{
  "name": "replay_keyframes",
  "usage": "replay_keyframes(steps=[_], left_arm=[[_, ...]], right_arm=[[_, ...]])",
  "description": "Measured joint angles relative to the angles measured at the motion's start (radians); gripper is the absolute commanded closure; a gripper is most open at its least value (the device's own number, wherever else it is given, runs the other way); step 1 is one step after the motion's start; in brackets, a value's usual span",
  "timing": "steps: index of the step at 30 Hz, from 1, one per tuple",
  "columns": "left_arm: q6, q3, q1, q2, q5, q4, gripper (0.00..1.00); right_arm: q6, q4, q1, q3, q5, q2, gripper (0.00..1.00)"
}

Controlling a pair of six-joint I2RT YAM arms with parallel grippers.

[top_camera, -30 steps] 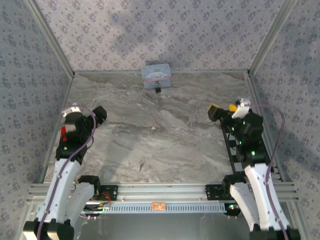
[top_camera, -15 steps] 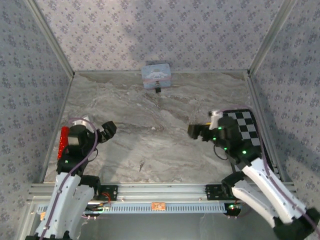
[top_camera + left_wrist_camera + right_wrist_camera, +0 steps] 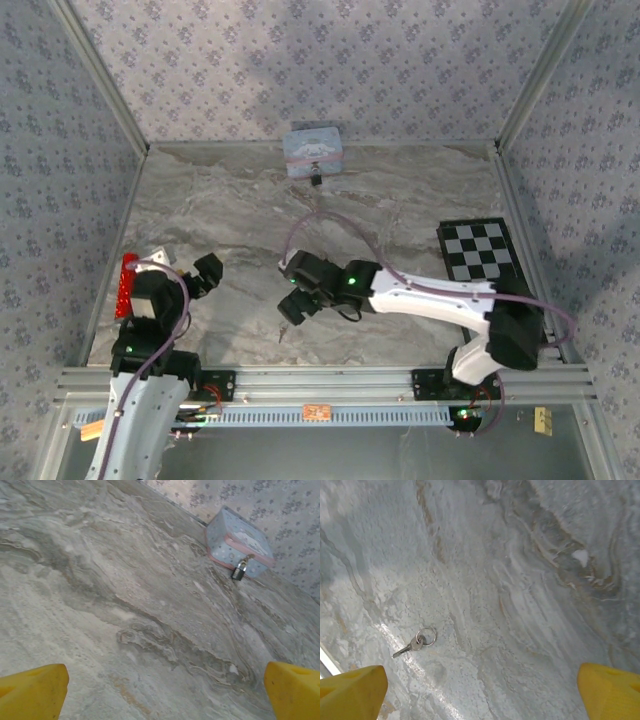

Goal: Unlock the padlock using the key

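The right claw (image 3: 296,305) hovers low over the middle of the bench (image 3: 420,190). Its yellow fingertips (image 3: 351,692) stand wide apart with nothing between them. The key (image 3: 409,646) lies flat on the bench with a small ring (image 3: 426,636) at its head. In the right wrist view it is near one fingertip, not under the middle of the gap. The padlock (image 3: 240,570) hangs on the front of the pale blue tin (image 3: 235,537) at the far edge, well apart from the key. The left claw (image 3: 207,272) is also wide open and empty, and it faces the tin.

The step in hand, I judge, is to pick up the key. The right claw should first move sideways until the key is centred. Then it should go down until the tips almost touch the bench, because the key is so thin. It is better to close on the head end, so the blade is free for the lock. The smooth surface may let the key slide.
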Motion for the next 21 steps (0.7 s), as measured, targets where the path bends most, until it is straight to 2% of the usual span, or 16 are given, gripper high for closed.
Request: replay_keyframes(steps=[9,21], left_arm=[[0.001,0.000,0.000,-0.016,-0.117,-0.045,0.00],[0.003,0.000,0.000,-0.003,-0.135,-0.048,0.00]], right_arm=[[0.011,-0.096,0.026,0.195,-0.036,0.287,0.01],[0.056,-0.183,0.027,0.294,-0.079,0.472,0.04]])
